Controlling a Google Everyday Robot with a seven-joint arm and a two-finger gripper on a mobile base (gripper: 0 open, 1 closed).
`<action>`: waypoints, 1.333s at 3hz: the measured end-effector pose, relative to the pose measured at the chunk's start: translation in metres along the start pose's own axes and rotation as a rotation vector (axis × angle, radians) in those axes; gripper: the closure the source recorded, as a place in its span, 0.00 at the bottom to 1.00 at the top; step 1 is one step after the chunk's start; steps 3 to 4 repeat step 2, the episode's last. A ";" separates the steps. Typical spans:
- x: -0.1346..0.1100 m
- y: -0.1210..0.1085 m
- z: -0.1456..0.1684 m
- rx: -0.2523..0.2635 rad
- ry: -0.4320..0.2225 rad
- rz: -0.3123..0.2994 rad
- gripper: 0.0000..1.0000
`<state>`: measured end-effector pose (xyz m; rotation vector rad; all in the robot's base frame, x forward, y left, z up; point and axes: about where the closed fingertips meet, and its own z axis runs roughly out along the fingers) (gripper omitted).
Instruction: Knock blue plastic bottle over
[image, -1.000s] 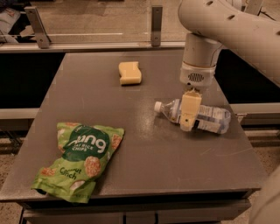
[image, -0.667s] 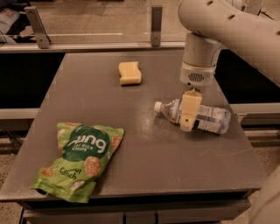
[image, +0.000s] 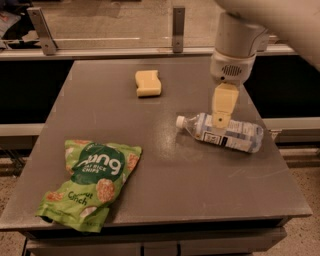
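currently i read the scene from the one camera as follows.

1. grey table (image: 165, 170): carries all items.
2. robot arm (image: 235, 42): reaches down from the upper right over the table's right half.
3. green chip bag (image: 92, 182): lies flat at the front left, well apart from the work area.
4. blue plastic bottle (image: 227, 134): lies on its side at the right of the table, white cap pointing left, base near the right edge. i judge the knock-over complete, since it is not upright.
5. yellow sponge (image: 148, 83): rests toward the back, apart from the bottle.
6. gripper (image: 219, 120): hangs vertical directly over the bottle's shoulder, at or just above it. it is fully open, but i cannot tell whether it touches.

hazards, as i judge them:
- a sideways drag on retreat could roll the bottle off the nearby right edge.
- further descent could crush the thin plastic or skid it out.
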<state>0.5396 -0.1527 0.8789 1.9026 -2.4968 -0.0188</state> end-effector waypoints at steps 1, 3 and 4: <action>-0.001 -0.007 -0.005 0.040 -0.009 -0.009 0.00; -0.001 -0.007 -0.005 0.040 -0.009 -0.009 0.00; -0.001 -0.007 -0.005 0.040 -0.009 -0.009 0.00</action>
